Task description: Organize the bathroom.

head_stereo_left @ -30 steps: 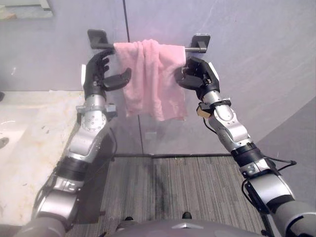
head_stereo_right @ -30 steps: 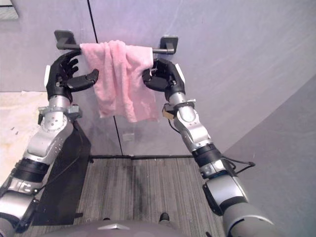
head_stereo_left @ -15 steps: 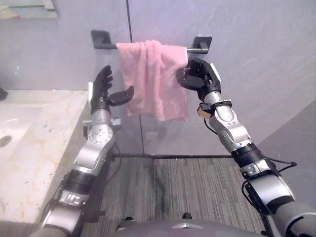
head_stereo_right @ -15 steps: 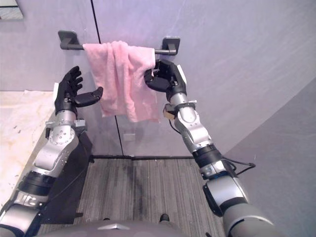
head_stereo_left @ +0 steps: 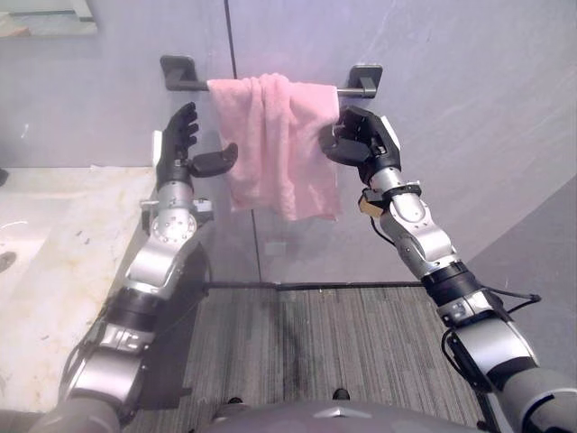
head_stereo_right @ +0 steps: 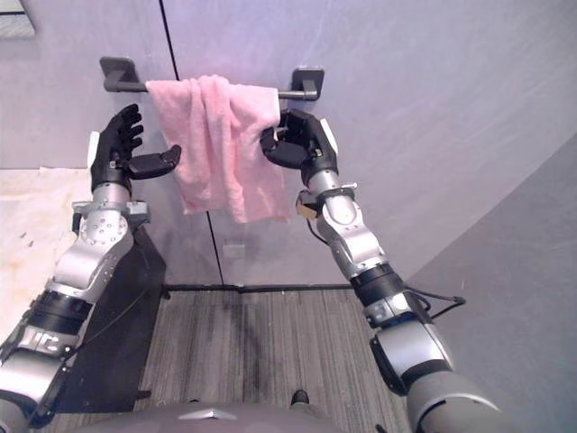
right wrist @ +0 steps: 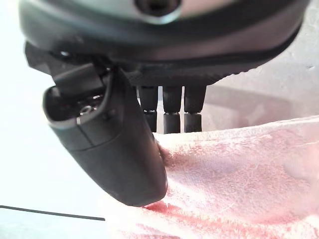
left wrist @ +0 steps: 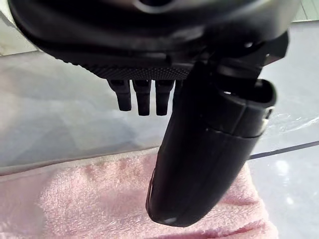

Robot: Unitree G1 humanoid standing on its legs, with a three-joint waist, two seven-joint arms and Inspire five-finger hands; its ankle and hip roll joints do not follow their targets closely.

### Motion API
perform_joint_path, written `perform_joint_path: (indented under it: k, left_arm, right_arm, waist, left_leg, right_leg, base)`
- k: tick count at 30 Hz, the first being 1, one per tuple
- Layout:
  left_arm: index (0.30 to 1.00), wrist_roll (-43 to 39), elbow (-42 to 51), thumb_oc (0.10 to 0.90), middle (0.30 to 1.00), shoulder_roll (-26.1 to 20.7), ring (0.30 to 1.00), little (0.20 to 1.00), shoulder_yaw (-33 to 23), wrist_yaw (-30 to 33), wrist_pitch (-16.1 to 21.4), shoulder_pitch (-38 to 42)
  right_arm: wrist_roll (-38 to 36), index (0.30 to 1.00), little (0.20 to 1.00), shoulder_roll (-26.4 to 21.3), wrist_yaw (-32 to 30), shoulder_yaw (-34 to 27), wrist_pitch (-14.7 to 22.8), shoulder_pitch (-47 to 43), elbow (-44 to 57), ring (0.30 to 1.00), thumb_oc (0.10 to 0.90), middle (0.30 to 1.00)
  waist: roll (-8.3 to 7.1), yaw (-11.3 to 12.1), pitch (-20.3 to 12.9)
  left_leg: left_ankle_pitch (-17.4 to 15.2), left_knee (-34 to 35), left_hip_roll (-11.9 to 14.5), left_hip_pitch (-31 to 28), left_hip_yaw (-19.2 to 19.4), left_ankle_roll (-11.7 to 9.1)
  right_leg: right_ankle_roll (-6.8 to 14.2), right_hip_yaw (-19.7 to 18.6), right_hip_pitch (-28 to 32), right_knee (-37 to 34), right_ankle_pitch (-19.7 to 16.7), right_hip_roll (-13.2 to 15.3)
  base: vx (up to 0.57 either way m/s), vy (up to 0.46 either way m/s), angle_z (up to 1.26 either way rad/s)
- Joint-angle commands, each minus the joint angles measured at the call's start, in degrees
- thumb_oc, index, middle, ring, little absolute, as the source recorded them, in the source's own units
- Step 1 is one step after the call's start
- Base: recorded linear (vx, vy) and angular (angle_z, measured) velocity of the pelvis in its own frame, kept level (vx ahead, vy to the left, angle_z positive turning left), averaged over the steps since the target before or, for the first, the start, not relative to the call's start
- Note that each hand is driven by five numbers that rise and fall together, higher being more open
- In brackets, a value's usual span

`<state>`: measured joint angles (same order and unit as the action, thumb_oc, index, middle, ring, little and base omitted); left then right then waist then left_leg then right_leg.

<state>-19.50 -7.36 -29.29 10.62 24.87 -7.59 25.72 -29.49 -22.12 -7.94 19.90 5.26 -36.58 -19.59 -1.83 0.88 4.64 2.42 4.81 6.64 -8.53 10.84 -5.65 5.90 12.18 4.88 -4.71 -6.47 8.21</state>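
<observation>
I have the pink towel (head_stereo_left: pixel 279 144) draped over the dark towel bar (head_stereo_left: pixel 185 86) on the grey wall, bunched unevenly, its width running along the bar from left to right and its folds hanging straight down.

My right hand (head_stereo_left: pixel 359 142) is right at the towel's right edge just under the bar, fingers curled toward the thumb; in its wrist view the thumb presses into the pink cloth, so I judge it has that edge pinched.

My left hand (head_stereo_left: pixel 185 153) stands just off the towel's left edge, fingers straight and pointing up, thumb stretched toward the cloth, holding nothing. The towel lies to that hand's right, with the thumb tip in front of the cloth's left edge.

So the right hand is the nearer one; I judge the left must travel sideways along the bar to meet the left edge. The pale counter (head_stereo_left: pixel 45 262) sits low on my left.
</observation>
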Motion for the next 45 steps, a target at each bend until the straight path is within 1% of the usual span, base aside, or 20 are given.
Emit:
perform_joint_path:
  k: [1, 2, 3, 4, 5, 8, 9, 11, 13, 14, 16, 18, 21, 22, 26, 31, 32, 38, 40, 45]
  left_arm:
    - [0.867, -1.2, -3.7, 0.778, 0.867, -4.8, 0.867, 0.867, 1.6, -3.5, 6.3, 11.5]
    - [0.867, -1.0, -4.3, 0.778, 0.867, -5.0, 0.867, 0.867, 1.9, -4.2, 5.6, 12.0]
    - [0.693, -1.1, -4.5, 0.662, 0.693, -5.1, 0.693, 0.693, 2.0, -4.2, 5.6, 12.1]
    - [0.587, -1.4, -5.0, 0.591, 0.587, -5.4, 0.587, 0.587, 2.4, -4.1, 5.5, 12.5]
    - [0.3, -1.4, -6.2, 0.4, 0.3, -5.7, 0.3, 0.3, 2.7, -4.4, 5.4, 13.1]
    - [0.3, 3.4, -9.0, 0.4, 0.3, -6.9, 0.3, 0.3, 3.2, -3.0, 5.6, 14.2]
    - [0.3, 4.1, -9.7, 0.4, 0.3, -8.0, 0.3, 0.3, 3.5, -2.5, 6.3, 14.4]
    - [0.3, 3.3, -10.0, 0.4, 0.3, -8.7, 0.3, 0.3, 3.4, -2.3, 6.7, 14.6]
    - [0.3, 3.9, -10.0, 0.4, 0.3, -9.7, 0.3, 0.3, 2.5, -1.0, 7.5, 14.2]
    - [0.3, 4.5, -10.0, 0.4, 0.3, -9.8, 0.3, 0.3, 2.3, -0.8, 7.8, 13.9]
    - [0.3, 5.2, -9.4, 0.4, 0.3, -9.9, 0.3, 0.3, 1.9, -0.7, 7.5, 13.6]
    - [0.3, 6.0, -7.9, 0.4, 0.3, -10.8, 0.3, 0.3, 0.4, -0.3, 7.8, 12.0]
    - [0.3, 6.0, -6.4, 0.4, 0.3, -12.5, 0.3, 0.3, -2.1, -0.1, 7.5, 10.2]
    - [0.3, 6.0, -6.3, 0.4, 0.3, -12.5, 0.3, 0.3, -2.2, -0.1, 7.5, 10.0]
    - [0.3, 3.0, -6.5, 0.4, 0.3, -14.5, 0.3, 0.3, -5.5, -0.3, 8.1, 6.8]
    - [0.3, 2.2, -7.3, 0.4, 0.3, -14.1, 0.3, 0.3, -7.2, -0.9, 8.8, 4.2]
    - [0.3, 1.0, -7.9, 0.4, 0.3, -13.8, 0.3, 0.3, -7.6, -1.2, 9.7, 3.3]
    - [0.3, 1.6, -7.4, 0.4, 0.3, -12.9, 0.3, 0.3, -7.0, -1.8, 9.1, 2.9]
    - [0.3, 2.2, -7.2, 0.4, 0.3, -12.8, 0.3, 0.3, -6.7, -2.2, 9.1, 3.2]
    - [0.3, 2.2, -6.5, 0.4, 0.3, -12.4, 0.3, 0.3, -6.1, -3.1, 8.9, 3.3]
  right_arm:
    - [2.9, 0.3, 0.3, 0.2, 6.3, 4.8, 5.1, -0.3, 5.5, 0.3, 0.4, 0.3]
    - [2.8, 0.3, 0.3, 0.2, 6.7, 4.8, 5.1, -0.3, 5.5, 0.3, 0.4, 0.3]
    - [2.7, 0.3, 0.3, 0.2, 6.7, 4.9, 5.1, -0.3, 5.5, 0.3, 0.4, 0.3]
    - [2.7, 0.305, 0.305, 0.2, 6.7, 5.0, 5.1, -0.4, 5.5, 0.305, 0.403, 0.305]
    - [2.8, 0.312, 0.312, 0.3, 6.7, 5.3, 5.0, -0.5, 5.5, 0.312, 0.408, 0.312]
    - [2.6, 0.316, 0.316, 0.1, 7.1, 5.4, 5.2, -0.8, 5.1, 0.316, 0.411, 0.316]
    - [2.4, 0.316, 0.316, -0.1, 6.9, 5.4, 5.1, -0.8, 5.3, 0.316, 0.411, 0.316]
    - [2.3, 0.321, 0.321, -0.3, 6.8, 5.4, 5.1, -0.8, 5.3, 0.321, 0.414, 0.321]
    - [2.1, 0.3, 0.3, -0.8, 6.1, 5.1, 5.7, -0.3, 5.1, 0.3, 0.4, 0.3]
    - [2.2, 0.3, 0.3, -0.8, 6.1, 4.9, 5.8, -0.1, 5.1, 0.3, 0.4, 0.3]
    - [2.5, 0.3, 0.3, -0.9, 5.6, 4.7, 5.8, 0.0, 5.1, 0.3, 0.4, 0.3]
    - [2.7, 0.3, 0.3, -1.3, 4.5, 3.8, 5.9, 1.0, 5.0, 0.3, 0.4, 0.3]
    - [2.1, 0.3, 0.3, -1.8, 3.2, 2.8, 7.0, 2.6, 4.3, 0.3, 0.4, 0.3]
    - [2.1, 0.3, 0.3, -1.8, 3.2, 2.8, 7.1, 2.7, 4.4, 0.3, 0.4, 0.3]
    - [1.8, 0.3, 0.3, -2.4, 1.1, 0.8, 7.5, 4.8, 3.8, 0.3, 0.4, 0.3]
    - [0.2, 0.3, 0.3, -2.8, -1.1, -0.9, 9.4, 6.8, 2.9, 0.3, 0.4, 0.3]
    - [0.6, 0.3, 0.3, -3.0, -1.0, -1.8, 9.8, 7.5, 2.5, 0.3, 0.4, 0.3]
    - [0.7, 0.3, 0.3, -2.8, -2.4, -2.5, 9.3, 9.4, 3.1, 0.3, 0.4, 0.3]
    - [0.0, 0.3, 0.3, -2.8, -2.9, -2.9, 10.2, 9.8, 2.1, 0.3, 0.4, 0.3]
    - [2.0, 0.3, 0.3, -2.8, -5.0, -3.8, 10.1, 10.5, 2.0, 0.3, 0.4, 0.3]
  waist:
    - [1.23, -2.6, -4.4]
    - [1.34, -2.8, -4.5]
    - [1.35, -2.8, -4.5]
    - [1.4, -2.8, -4.4]
    - [1.51, -3.0, -4.5]
    - [1.7, -3.1, -4.4]
    - [1.72, -3.1, -4.4]
    - [1.69, -3.0, -4.4]
    - [1.7, -2.9, -4.4]
    - [1.67, -2.8, -4.4]
    - [1.65, -2.8, -4.4]
    - [1.57, -2.4, -4.4]
    - [1.65, -2.1, -4.4]
    - [1.66, -2.1, -4.5]
    - [1.94, -1.8, -4.4]
    - [1.98, -1.8, -4.4]
    - [1.99, -2.0, -4.3]
    - [2.12, -2.5, -4.3]
    - [2.15, -2.6, -4.3]
    - [2.26, -3.1, -4.2]
  left_leg:
    - [-2.4, 0.2, -1.9, 0.1, -0.1, 1.8]
    - [-2.4, 0.2, -1.9, 0.1, 0.0, 1.8]
    - [-2.4, 0.2, -1.9, 0.1, 0.1, 1.8]
    - [-2.4, 0.2, -1.9, 0.1, 0.1, 1.8]
    - [-2.3, 0.2, -1.9, 0.1, 0.1, 1.9]
    - [-2.4, 0.2, -2.0, 0.1, 0.2, 1.9]
    - [-2.4, 0.2, -2.1, 0.1, 0.2, 1.9]
    - [-2.3, 0.2, -2.1, 0.1, 0.2, 1.9]
    - [-2.3, 0.2, -2.2, 0.3, 0.1, 1.9]
    - [-2.3, 0.2, -2.2, 0.4, 0.0, 1.9]
    - [-2.3, 0.2, -2.2, 0.4, -0.1, 1.9]
    - [-2.4, 0.2, -2.2, 0.4, -0.3, 1.9]
    - [-2.4, 0.2, -2.2, 0.4, -0.4, 1.9]
    - [-2.4, 0.2, -2.2, 0.4, -0.4, 1.9]
    - [-2.4, 0.2, -2.1, 0.4, -0.5, 1.9]
    - [-2.5, 0.2, -2.1, 0.3, -0.4, 1.9]
    - [-2.5, 0.2, -2.2, 0.3, -0.5, 2.0]
    - [-2.7, 0.2, -2.3, 0.2, -0.4, 2.2]
    - [-2.7, 0.2, -2.3, 0.1, -0.1, 2.2]
    - [-2.7, 0.2, -2.2, 0.0, 0.2, 2.1]
  right_leg:
    - [-0.3, -1.3, 2.3, -0.3, 5.3, -3.7]
    - [-0.3, -1.5, 2.2, -0.3, 5.3, -3.8]
    - [-0.3, -1.5, 2.2, -0.3, 5.3, -3.8]
    - [-0.3, -1.6, 2.2, -0.3, 5.3, -3.8]
    - [-0.3, -1.7, 2.1, -0.3, 5.3, -3.8]
    - [-0.3, -1.7, 2.1, -0.3, 5.3, -3.8]
    - [-0.3, -1.9, 2.2, -0.3, 5.3, -3.8]
    - [-0.3, -1.9, 2.2, -0.3, 5.3, -3.8]
    - [-0.3, -1.8, 2.1, -0.3, 5.3, -3.8]
    - [-0.3, -1.7, 2.1, -0.3, 5.3, -3.8]
    - [-0.3, -1.7, 2.1, -0.3, 5.3, -3.8]
    - [-0.3, -1.5, 2.2, -0.3, 5.4, -3.7]
    - [-0.3, -1.2, 2.4, -0.3, 5.4, -3.6]
    - [-0.3, -1.2, 2.4, -0.3, 5.4, -3.6]
    - [-0.4, -0.9, 2.5, -0.3, 5.4, -3.5]
    - [-0.3, -0.7, 2.6, -0.3, 5.3, -3.3]
    - [-0.3, -0.8, 2.6, -0.3, 5.4, -3.4]
    - [-0.3, -1.1, 2.5, -0.3, 5.3, -3.4]
    - [-0.3, -1.2, 2.5, -0.3, 5.2, -3.4]
    - [-0.3, -1.5, 2.4, -0.3, 5.2, -3.6]
  base:
    - [0.0, 0.0, 0.0]
    - [0.0, 0.0, 0.0]
    - [0.0, 0.0, 0.0]
    - [0.0, 0.0, 0.0]
    - [0.0, 0.0, 0.0]
    - [0.0, 0.0, 0.0]
    - [0.0, 0.0, 0.0]
    - [0.01, 0.008, -0.05]
    - [0.0, 0.012, -0.08]
    - [0.0, 0.0, 0.0]
    - [0.0, 0.0, 0.0]
    - [0.0, 0.0, 0.0]
    - [0.0, 0.0, 0.0]
    - [0.0, 0.0, 0.0]
    - [0.0, 0.014, 0.02]
    - [0.0, 0.009, 0.06]
    - [0.0, 0.0, 0.0]
    - [0.0, 0.0, 0.0]
    - [0.0, 0.0, 0.0]
    - [0.0, 0.0, 0.0]
